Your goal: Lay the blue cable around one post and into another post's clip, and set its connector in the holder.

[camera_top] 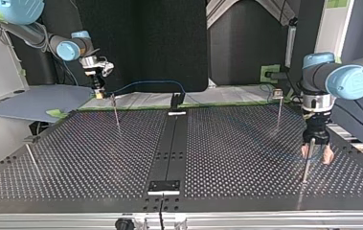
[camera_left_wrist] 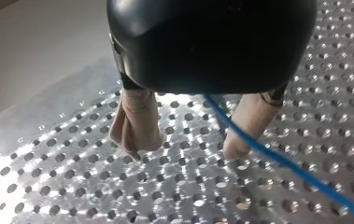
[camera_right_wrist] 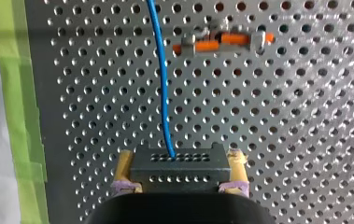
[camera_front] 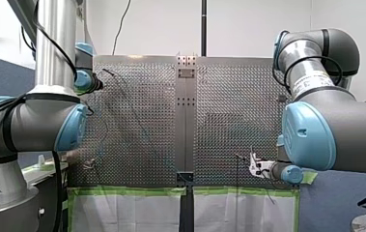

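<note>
at the top view's ten o'clock, near the table's far edge, our right gripper [camera_top: 99,91] hangs. the right wrist view shows its yellow pads [camera_right_wrist: 124,163] clamped on either side of the dark connector [camera_right_wrist: 179,172]. the blue cable [camera_right_wrist: 163,84] leaves the connector and runs straight ahead over the perforated table [camera_right_wrist: 305,140], passing beside an orange fitting [camera_right_wrist: 221,42] at the gripper's one o'clock. at the top view's four o'clock our left gripper [camera_top: 317,155] hangs low over the table, its beige pads [camera_left_wrist: 135,123] apart. the cable passes between them; whether it touches a pad we cannot tell. a thin post [camera_top: 306,167] stands just before this gripper.
</note>
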`<action>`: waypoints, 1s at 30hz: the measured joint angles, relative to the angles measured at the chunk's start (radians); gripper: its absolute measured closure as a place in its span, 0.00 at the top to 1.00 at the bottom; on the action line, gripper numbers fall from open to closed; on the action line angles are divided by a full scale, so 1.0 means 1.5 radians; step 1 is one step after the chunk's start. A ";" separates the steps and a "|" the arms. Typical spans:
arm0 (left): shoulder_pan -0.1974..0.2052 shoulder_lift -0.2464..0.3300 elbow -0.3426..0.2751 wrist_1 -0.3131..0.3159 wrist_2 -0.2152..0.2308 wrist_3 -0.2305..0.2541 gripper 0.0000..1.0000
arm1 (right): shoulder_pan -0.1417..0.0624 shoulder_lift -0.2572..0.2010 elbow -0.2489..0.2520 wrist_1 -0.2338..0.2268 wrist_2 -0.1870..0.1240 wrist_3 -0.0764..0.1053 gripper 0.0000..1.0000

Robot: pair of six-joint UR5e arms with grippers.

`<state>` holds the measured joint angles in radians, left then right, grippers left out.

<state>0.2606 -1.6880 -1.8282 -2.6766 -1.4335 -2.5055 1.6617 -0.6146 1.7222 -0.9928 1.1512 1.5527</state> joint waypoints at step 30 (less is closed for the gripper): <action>-0.008 0.053 -0.023 -0.039 -0.019 -0.049 1.00 | 0.002 0.000 0.000 0.004 -0.131 0.003 0.00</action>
<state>0.2481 -1.6081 -1.8632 -2.7354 -1.4626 -2.5794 1.6640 -0.6146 1.7224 -0.9865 0.9545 1.5568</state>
